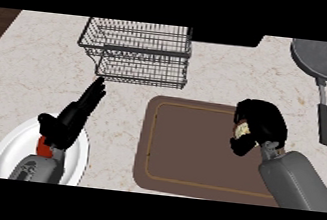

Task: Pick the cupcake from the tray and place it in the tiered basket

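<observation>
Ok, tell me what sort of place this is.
Most likely a kitchen counter: a pale marble-look countertop holds a dark frying pan, a wire tiered basket, a brown tray and a white plate.

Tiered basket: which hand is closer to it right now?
Left. The left hand stretches straight fingers up toward the tiered basket, fingertips just short of its lower front edge. The right hand is curled round the cupcake over the tray, farther off to the right.

Cupcake [242, 130] mostly hidden inside right hand [263, 123]
</observation>
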`<state>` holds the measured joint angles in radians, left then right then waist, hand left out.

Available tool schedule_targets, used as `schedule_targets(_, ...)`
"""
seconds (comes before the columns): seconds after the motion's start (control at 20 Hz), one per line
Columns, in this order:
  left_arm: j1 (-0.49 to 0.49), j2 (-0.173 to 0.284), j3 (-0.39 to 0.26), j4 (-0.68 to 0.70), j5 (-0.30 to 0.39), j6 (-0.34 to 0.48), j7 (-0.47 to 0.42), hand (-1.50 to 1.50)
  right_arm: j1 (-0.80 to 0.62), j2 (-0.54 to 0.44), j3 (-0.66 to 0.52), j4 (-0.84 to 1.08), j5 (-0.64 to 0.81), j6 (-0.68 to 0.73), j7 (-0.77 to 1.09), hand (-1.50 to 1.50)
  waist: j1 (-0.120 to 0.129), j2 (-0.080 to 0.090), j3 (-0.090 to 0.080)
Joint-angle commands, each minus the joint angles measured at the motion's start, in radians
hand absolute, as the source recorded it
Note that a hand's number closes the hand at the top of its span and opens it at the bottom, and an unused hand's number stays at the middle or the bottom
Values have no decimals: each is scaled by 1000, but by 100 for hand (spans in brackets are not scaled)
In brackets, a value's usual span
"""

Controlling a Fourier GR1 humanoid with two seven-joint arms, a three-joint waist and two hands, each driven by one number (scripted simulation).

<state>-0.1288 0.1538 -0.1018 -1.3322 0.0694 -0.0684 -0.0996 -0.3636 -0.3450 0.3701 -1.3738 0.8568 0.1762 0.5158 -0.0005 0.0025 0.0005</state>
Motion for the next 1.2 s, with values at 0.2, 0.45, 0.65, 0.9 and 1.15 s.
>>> schedule_targets(0.2, 10, 5, 7, -41, -1, 2, 33, 0, -53, -95, -287, 10, -217, -54, -221, 150, -4, -5, 1)
schedule_targets(0.45, 78, 11, -10, -89, -11, -6, 12, 0, -125, -40, -360, -145, -357, -20, -224, 150, 0, -11, 0)
schedule_targets(0.65, 19, 22, 20, -61, 9, -30, 42, 0, -275, -2, -344, -169, -347, 20, -126, 150, 7, -5, -1)
schedule_targets(0.9, 37, -20, -12, -8, -44, -15, -27, 0, -453, 23, -385, -121, -380, 89, 4, 150, 7, -3, -1)
schedule_targets(1.15, 17, -6, 5, -49, -15, -33, 37, 0, -721, 148, -358, 73, -325, 23, 132, 150, 27, 0, -2)
